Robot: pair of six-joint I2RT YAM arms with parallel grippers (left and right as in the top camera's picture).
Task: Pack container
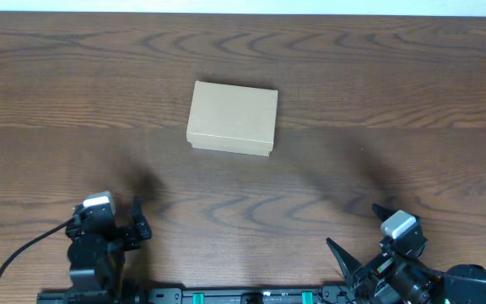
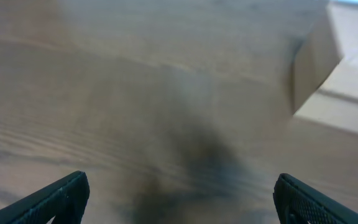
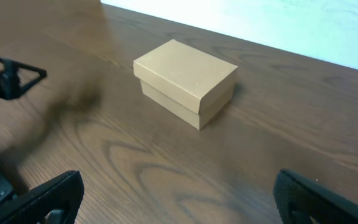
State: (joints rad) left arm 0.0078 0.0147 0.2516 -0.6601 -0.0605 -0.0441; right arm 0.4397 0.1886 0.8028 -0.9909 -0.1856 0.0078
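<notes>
The container stands on the table, its lid lying flat on top. From the left gripper it is ahead and off to the right (only its near corner reaches that wrist view's right edge). From the right gripper it is ahead and a little to the left, well apart from the fingertips. The two grippers are side by side and well apart, and the left arm is far to the right gripper's left.

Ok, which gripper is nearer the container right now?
Left, slightly. The left gripper sits at the near edge, left of the container; the right gripper near-right. Both open, touching nothing.
</notes>
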